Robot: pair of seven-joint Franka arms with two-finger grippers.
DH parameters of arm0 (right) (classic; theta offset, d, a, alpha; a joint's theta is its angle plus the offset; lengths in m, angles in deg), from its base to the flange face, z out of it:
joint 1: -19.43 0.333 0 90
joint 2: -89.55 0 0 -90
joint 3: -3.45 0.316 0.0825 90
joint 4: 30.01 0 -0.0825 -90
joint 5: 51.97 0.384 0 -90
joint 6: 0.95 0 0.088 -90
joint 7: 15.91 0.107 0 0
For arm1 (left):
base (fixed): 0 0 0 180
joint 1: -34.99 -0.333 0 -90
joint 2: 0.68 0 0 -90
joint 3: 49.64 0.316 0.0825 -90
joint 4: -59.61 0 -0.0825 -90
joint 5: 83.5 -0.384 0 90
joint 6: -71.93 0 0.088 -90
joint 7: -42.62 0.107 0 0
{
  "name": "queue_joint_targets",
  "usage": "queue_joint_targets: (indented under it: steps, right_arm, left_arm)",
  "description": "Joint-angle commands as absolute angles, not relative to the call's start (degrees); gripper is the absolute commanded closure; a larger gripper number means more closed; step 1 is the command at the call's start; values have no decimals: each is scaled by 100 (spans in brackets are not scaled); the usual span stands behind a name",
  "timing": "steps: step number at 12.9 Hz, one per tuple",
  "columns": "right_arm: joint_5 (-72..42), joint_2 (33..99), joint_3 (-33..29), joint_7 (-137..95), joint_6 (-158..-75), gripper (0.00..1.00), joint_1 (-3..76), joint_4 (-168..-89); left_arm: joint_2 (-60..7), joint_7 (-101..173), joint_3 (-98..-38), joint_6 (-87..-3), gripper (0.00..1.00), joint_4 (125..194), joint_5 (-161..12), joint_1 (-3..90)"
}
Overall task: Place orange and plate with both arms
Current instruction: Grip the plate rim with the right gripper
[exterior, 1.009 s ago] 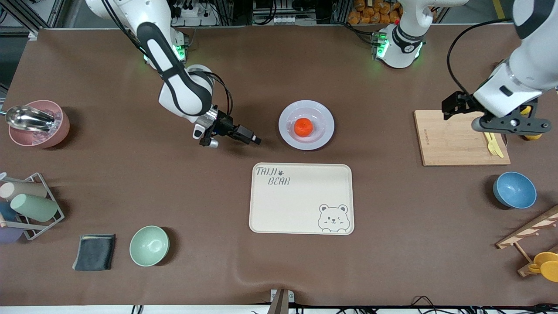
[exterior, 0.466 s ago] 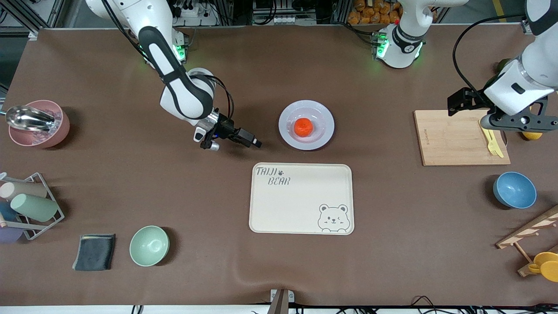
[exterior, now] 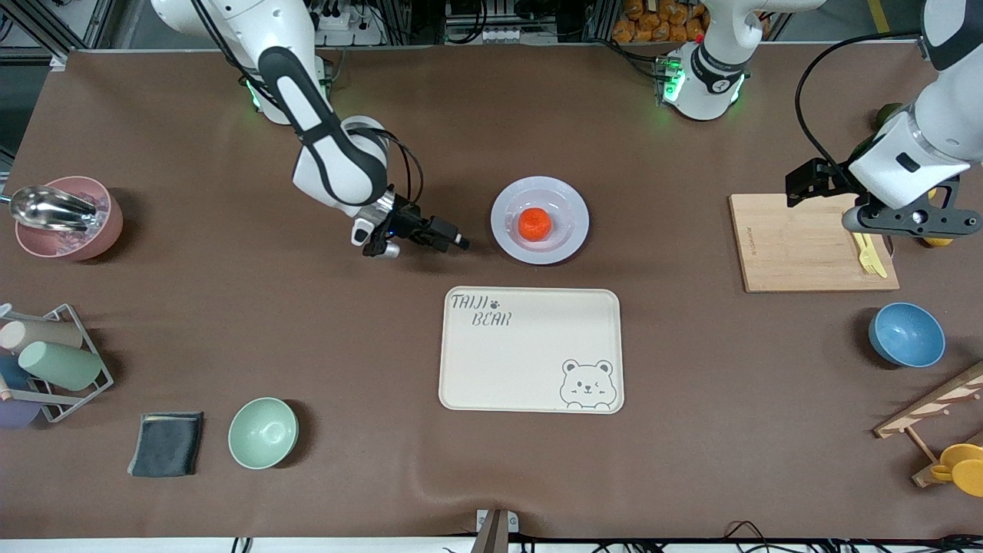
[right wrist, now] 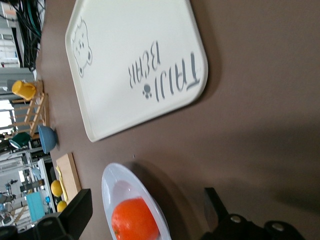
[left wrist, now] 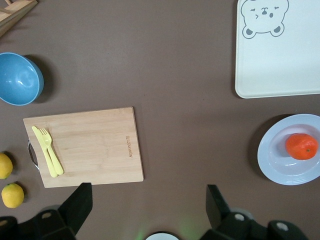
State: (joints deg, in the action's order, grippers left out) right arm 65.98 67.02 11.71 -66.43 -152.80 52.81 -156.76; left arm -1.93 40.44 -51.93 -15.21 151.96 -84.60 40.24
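Note:
The orange (exterior: 535,223) lies in the middle of the pale plate (exterior: 572,232), which stands on the table just farther from the front camera than the cream tray. My right gripper (exterior: 459,243) is low over the table beside the plate, toward the right arm's end. It is open and holds nothing. In the right wrist view the plate (right wrist: 111,186) and orange (right wrist: 135,221) show just ahead of the right gripper (right wrist: 145,212). My left gripper (exterior: 910,221) hangs open and holds nothing over the cutting board's end. The left wrist view shows the plate (left wrist: 272,162) and orange (left wrist: 301,146) far off.
A cream bear tray (exterior: 530,349) lies nearer the camera than the plate. A wooden cutting board (exterior: 791,246) with a yellow fork (exterior: 868,253), a blue bowl (exterior: 906,334) and lemons (left wrist: 12,195) are toward the left arm's end. A mint bowl (exterior: 263,432), dark cloth (exterior: 167,444) and pink bowl (exterior: 65,219) are toward the right arm's end.
My right gripper has moved closer to the plate. My left gripper has stayed in place over the cutting board. Plate and orange have not moved.

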Motion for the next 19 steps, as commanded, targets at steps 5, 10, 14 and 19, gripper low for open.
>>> queue_joint_targets:
  steps: [5,10,14,19]
  right_arm:
    - [6765,6520,1136,-6759,-15239,25,5564,-15693]
    - [6817,6485,1136,-6759,-15116,32,5564,-15693]
    - [6985,6388,1136,-6795,-14843,35,5608,-15675]
    - [7020,6292,1136,-6865,-14729,42,5713,-15684]
  left_arm:
    - [-226,3875,-5166,-1385,0,15084,-8350,3965]
    - [-226,3884,-5166,-1385,0,15075,-8350,3947]
    - [-226,3884,-5166,-1385,0,15075,-8350,3938]
    - [-226,3901,-5157,-1385,0,15075,-8350,3929]
